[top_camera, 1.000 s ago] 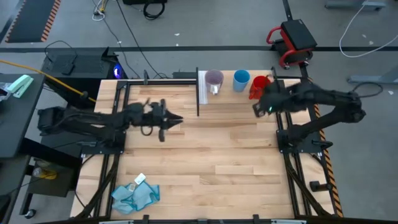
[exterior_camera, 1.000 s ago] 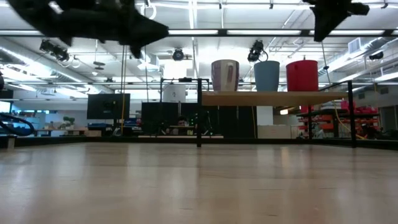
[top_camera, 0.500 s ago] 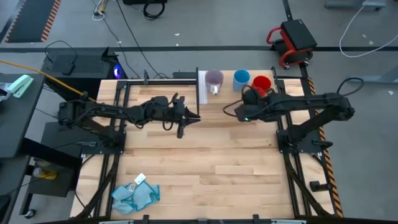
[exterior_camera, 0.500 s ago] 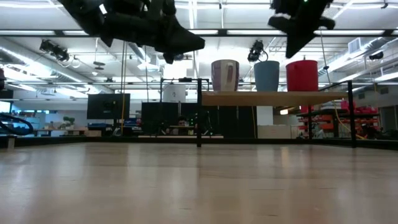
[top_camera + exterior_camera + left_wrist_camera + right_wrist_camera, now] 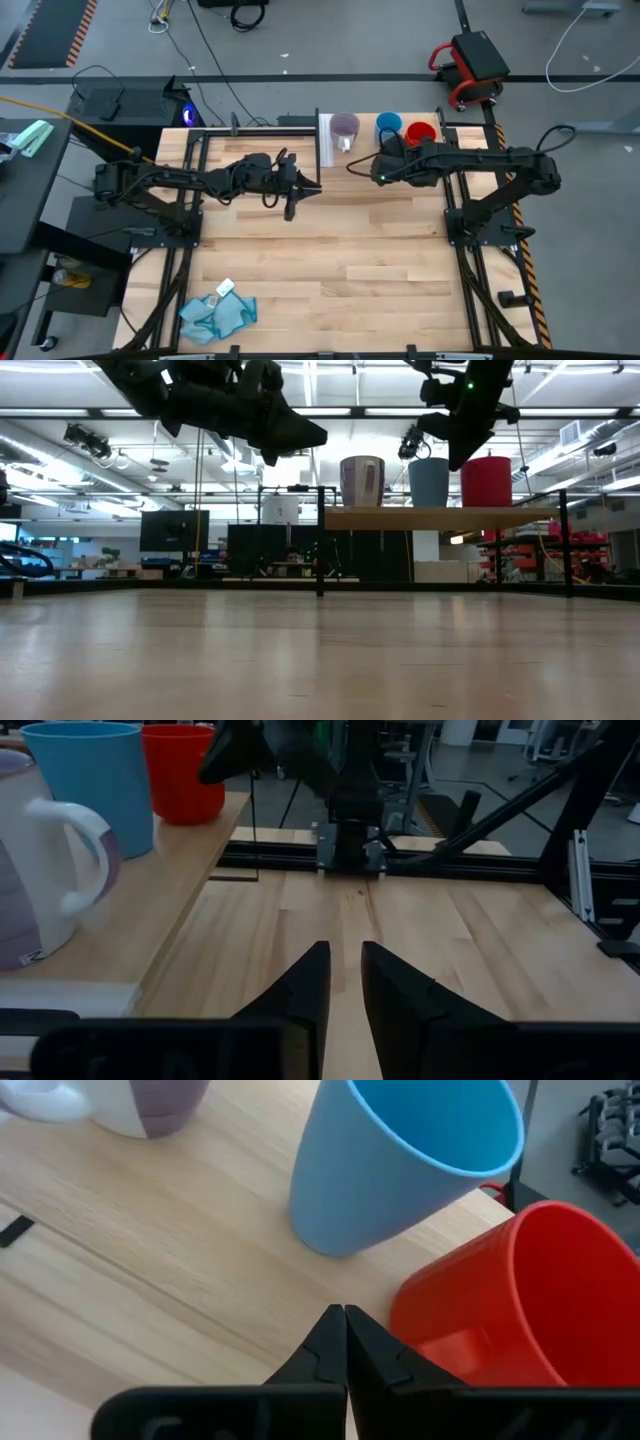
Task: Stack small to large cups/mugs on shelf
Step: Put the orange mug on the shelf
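Note:
Three cups stand upright in a row on the shelf [image 5: 334, 152] at the table's far edge. The purple cup [image 5: 345, 127] has a white handle [image 5: 75, 830]. The blue cup [image 5: 388, 125] is in the middle and the red mug [image 5: 422, 133] is at the right end. My right gripper [image 5: 345, 1315] is shut and slants down over the shelf's near edge. It hangs above the shelf before the gap between the blue cup [image 5: 400, 1160] and the red mug [image 5: 520, 1300], touching nothing. My left gripper [image 5: 342, 948] hovers above the table left of the shelf, level, with a narrow gap between its fingers.
A crumpled blue cloth [image 5: 218, 312] lies near the table's near left corner. Black posts [image 5: 320, 540] carry the shelf [image 5: 440, 516]. The wide wooden tabletop [image 5: 330, 250] between both arms and the near edge is free room. Frame rails run along both table sides.
My right gripper has moved toward the table's left along the shelf and come down, from beside the red mug to in front of the blue cup. My left gripper first moved toward the table's right, nearer the shelf, then kept still.

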`<state>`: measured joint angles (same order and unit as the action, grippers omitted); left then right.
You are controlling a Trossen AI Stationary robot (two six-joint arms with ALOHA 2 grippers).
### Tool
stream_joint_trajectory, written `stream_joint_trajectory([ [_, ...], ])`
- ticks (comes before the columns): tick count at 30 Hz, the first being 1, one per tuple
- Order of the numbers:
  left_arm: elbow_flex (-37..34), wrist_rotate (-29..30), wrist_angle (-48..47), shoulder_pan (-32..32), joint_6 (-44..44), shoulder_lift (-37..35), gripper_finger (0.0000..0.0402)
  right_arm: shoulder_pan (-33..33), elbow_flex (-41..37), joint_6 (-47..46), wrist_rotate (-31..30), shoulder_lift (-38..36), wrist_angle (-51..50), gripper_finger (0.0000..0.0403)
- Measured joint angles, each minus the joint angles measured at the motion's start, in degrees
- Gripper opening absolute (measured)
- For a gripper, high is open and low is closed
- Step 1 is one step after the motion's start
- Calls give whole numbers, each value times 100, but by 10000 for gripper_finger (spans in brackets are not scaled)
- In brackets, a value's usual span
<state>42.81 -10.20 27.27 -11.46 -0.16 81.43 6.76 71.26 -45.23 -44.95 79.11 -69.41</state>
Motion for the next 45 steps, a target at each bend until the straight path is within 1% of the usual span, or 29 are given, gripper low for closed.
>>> stream_joint_trajectory([
  [3, 0, 0, -21, 0, 0, 0, 73, -2, 0, -113, 4, -2, -102, 3],
  [9, 0, 0, -17, 0, -2, 0, 69, -2, 0, -668, 4, -4, -705, 3],
  [20, 0, 0, -16, 0, -4, -1, 75, -121, 2, -960, 4, -4, -755, 3],
  [29, 0, 0, -16, 0, -4, -2, 69, -325, 4, -1860, 0, -7, -1517, 3],
  [38, 0, 0, -16, 0, -5, -2, 75, -665, 4, -2000, -8, -7, -1476, 3],
  [41, 0, 0, -14, 0, -6, -2, 72, -608, 4, -2067, -45, -7, -1526, 3],
  [44, -1, 0, -23, 0, -20, -2, 69, -529, 4, -2374, 95, -7, -2084, 3],
  [45, -1, 0, -32, 0, -17, -3, 69, -529, -2, -2476, 144, -16, -2124, 3],
])
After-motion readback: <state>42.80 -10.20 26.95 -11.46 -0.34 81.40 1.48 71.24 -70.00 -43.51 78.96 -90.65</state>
